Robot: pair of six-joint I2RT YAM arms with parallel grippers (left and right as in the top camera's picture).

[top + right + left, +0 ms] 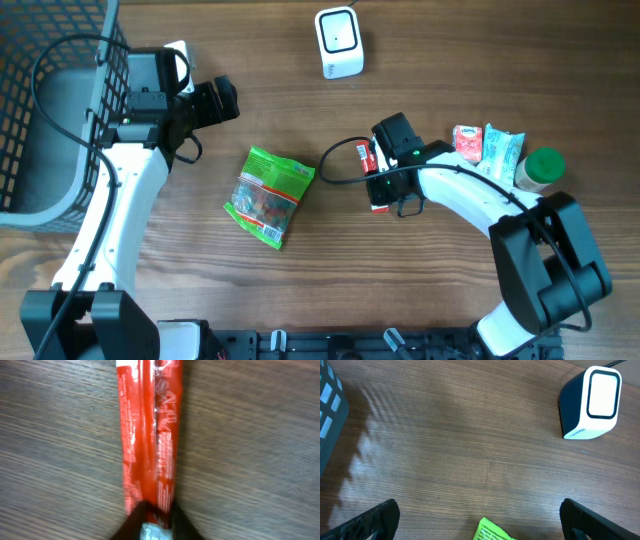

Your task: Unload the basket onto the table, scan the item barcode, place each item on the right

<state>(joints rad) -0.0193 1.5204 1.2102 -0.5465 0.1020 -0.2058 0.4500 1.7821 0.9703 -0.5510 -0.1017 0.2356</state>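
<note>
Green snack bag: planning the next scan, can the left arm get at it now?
Probably yes. The left pincer stands open near the green snack bag, with only bare table between them; the right pincer, shut on the red packet, is off to the side.

My right claw is black. The packet is red with white print. The table is brown wood grain. The scanner is white with a dark side. The bag is bright green over mixed-coloured sweets. The basket is dark grey mesh.

Wooden table: scanner, green packet
</note>
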